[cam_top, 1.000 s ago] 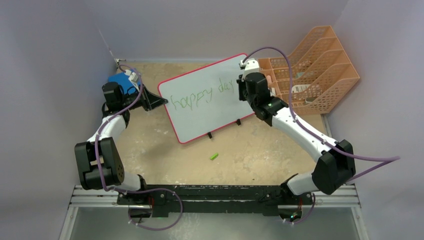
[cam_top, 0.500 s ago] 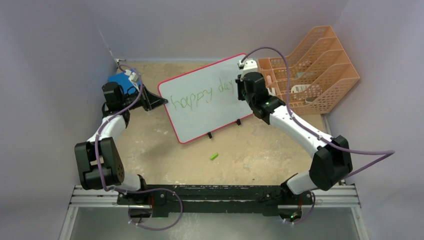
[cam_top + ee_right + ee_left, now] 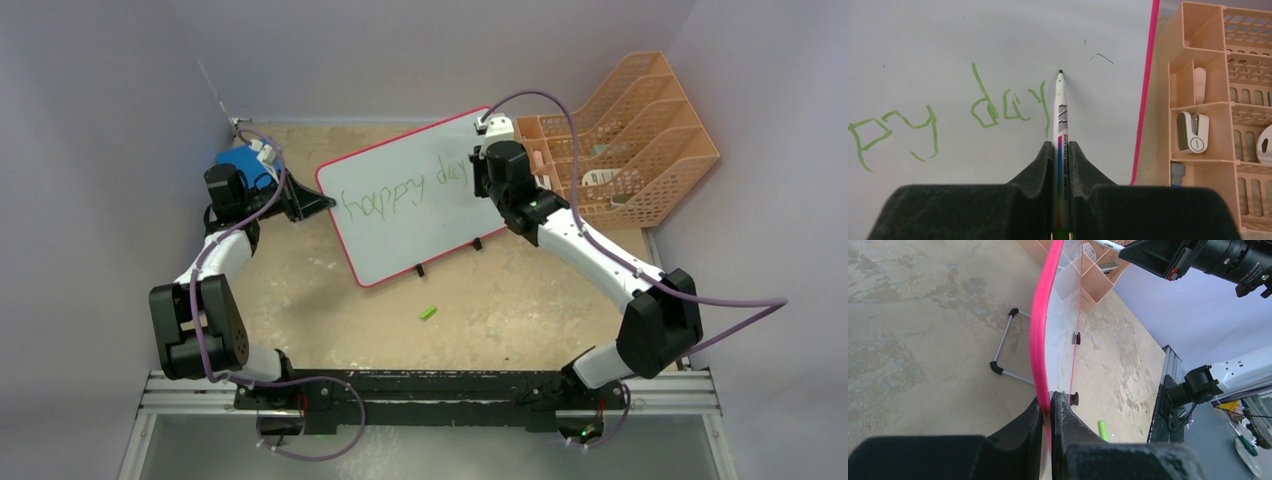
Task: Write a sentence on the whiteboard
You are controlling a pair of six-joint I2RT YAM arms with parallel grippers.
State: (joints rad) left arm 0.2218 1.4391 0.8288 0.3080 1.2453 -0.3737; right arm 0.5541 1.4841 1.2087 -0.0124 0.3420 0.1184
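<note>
**Marker and right gripper.** The marker [image 3: 1060,112] is clenched mid-barrel in my right gripper [image 3: 1061,146], jaws tight on either side. Its tip points away from the wrist and sits on or just off the board [image 3: 998,35]; I cannot tell which. The tip lies just right of the last green letter.

**Writing.** The writing [image 3: 1008,107] reads "happy day" and slants across the white face. The final letter looks to be already drawn, so I judge the sentence complete.

**Board.** The board stands propped at a tilt near the middle of the table [image 3: 520,300], between the two arms. Its small black feet [image 3: 1074,399] rest on the surface and a wire stand [image 3: 1005,347] sits behind it. Its right edge is near the orange organiser [image 3: 640,140].

**Left gripper.** My left gripper [image 3: 1049,407] is pinched shut on the red rim at the board's left edge, one finger on each face.

**Handling.** I judge the board light, thin and stiff, with a slick face. Pen pressure could push it back or skate it on its feet. The rim is the place to hold it, as the face offers no purchase. The marker's smooth barrel may slip lengthwise if I press hard.

**Periphery.** A blue pad [image 3: 240,160] lies behind the left gripper, and a green cap [image 3: 428,313] lies in front of the board.
</note>
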